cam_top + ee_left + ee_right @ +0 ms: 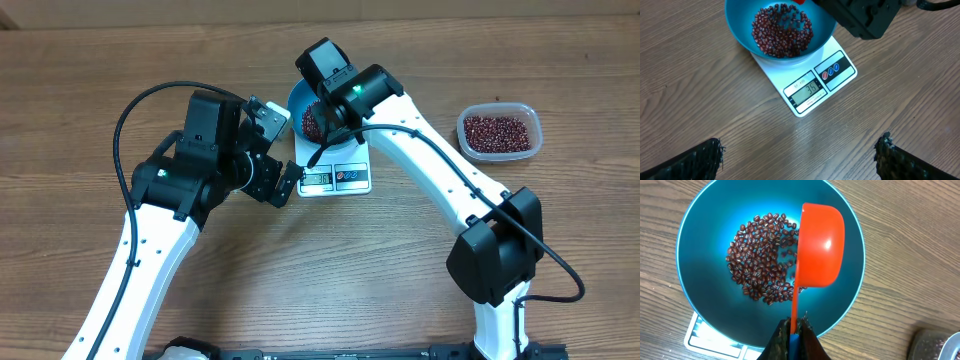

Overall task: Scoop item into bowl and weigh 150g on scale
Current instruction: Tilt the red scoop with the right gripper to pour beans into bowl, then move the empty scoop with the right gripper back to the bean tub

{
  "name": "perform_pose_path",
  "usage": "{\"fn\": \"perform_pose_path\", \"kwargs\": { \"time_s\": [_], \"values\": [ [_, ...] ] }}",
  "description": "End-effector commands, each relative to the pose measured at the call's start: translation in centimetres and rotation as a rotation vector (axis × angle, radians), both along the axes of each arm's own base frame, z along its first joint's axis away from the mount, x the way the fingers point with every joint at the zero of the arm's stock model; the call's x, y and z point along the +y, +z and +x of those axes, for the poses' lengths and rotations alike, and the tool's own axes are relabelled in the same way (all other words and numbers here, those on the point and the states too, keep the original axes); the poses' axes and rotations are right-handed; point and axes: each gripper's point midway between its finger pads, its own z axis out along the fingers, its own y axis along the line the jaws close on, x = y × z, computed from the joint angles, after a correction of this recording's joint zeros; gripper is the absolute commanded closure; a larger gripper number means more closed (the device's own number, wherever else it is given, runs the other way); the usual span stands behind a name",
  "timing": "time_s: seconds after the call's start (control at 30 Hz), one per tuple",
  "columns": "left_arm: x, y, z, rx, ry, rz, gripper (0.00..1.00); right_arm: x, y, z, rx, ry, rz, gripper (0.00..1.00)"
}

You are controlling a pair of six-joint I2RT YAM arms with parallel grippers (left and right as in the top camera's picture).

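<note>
We see a wooden table (80, 80) carrying everything. The right arm (440, 180) reaches from the near edge toward the middle of the table. The left arm (150, 230) bends in from the near left.

The left gripper (800, 145) hangs above bare wood just on the near-left side of the scale, its fingers spread wide with nothing between them. The right gripper (796, 330) is pressed together, pinching the thin handle of an orange-red scoop (822, 245).

The white scale (777, 72) lies flat near the middle of the table, somewhat toward the far edge. Its display (807, 89) and buttons face the near edge, and the display reads 36.

The blue bowl (695, 240) stands on the scale and covers most of its far part. A clear plastic tub (537, 128) sits well apart toward the far right, holding more dark red beans.

The scoop is held over the bowl's right half, turned so its rounded outside faces the wrist camera. We cannot tell whether it touches the bowl. The beans (757, 255) lie in a loose maroon patch on the bowl's floor, beside the scoop.
</note>
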Motion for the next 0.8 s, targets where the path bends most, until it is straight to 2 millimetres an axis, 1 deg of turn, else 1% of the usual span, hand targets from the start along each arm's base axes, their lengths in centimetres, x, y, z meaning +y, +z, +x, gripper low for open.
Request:
{"fn": "perform_pose_path", "kwargs": {
  "time_s": [0.0,0.1,0.2,0.3,0.37,0.4,0.43,0.5,0.53,0.57,0.6,0.67,0.7,0.73,0.77],
  "values": [
    [0.0,-0.1,0.2,0.007,0.01,-0.008,0.0,0.6,4.7,0.2,-0.08,0.011,0.104,0.96],
    [0.0,-0.1,0.2,0.007,0.01,-0.008,0.0,0.6,6.5,0.1,-0.077,0.025,0.194,0.96],
    [0.0,-0.1,0.2,0.007,0.01,-0.008,0.0,-0.4,8.8,-0.1,-0.067,0.03,0.307,0.96],
    [0.0,-0.1,0.2,0.007,0.01,-0.008,0.0,-2.3,11.4,-0.6,-0.039,0.033,0.439,0.96],
    [0.0,-0.1,0.2,0.007,0.01,-0.008,0.01,-3.8,12.6,-1.1,-0.021,0.029,0.505,0.96],
    [0.0,-0.1,0.2,0.007,0.01,-0.008,0.0,-5.3,13.7,-1.5,-0.009,0.029,0.554,0.96],
    [0.0,-0.1,0.2,0.007,0.01,-0.008,0.0,-5.8,14.0,-1.6,-0.008,0.029,0.566,0.96],
    [0.0,-0.1,0.2,0.007,0.01,-0.008,0.0,-8.4,15.1,-1.9,-0.006,-0.011,0.61,0.96],
    [0.0,-0.1,0.2,0.007,0.01,-0.008,0.01,-10.8,15.6,-2.0,-0.011,-0.066,0.618,0.96],
    [0.0,-0.1,0.2,0.007,0.01,-0.008,0.0,-14.0,15.8,-2.0,-0.017,-0.142,0.615,0.96],
    [0.0,-0.1,0.2,0.007,0.01,-0.008,0.01,-16.5,15.7,-2.2,-0.015,-0.208,0.611,0.96],
    [0.0,-0.1,0.2,0.007,0.01,-0.008,0.01,-18.9,15.3,-2.5,-0.002,-0.275,0.607,0.96],
    [0.0,-0.1,0.2,0.007,0.01,-0.008,0.0,-20.5,15.0,-2.7,0.007,-0.316,0.602,0.96],
    [0.0,-0.1,0.2,0.007,0.01,-0.008,0.0,-22.9,14.4,-3.2,0.021,-0.367,0.58,0.96],
    [0.0,-0.1,0.2,0.007,0.01,-0.008,0.0,-24.6,14.0,-3.5,0.025,-0.417,0.558,0.96]
  ]
}}
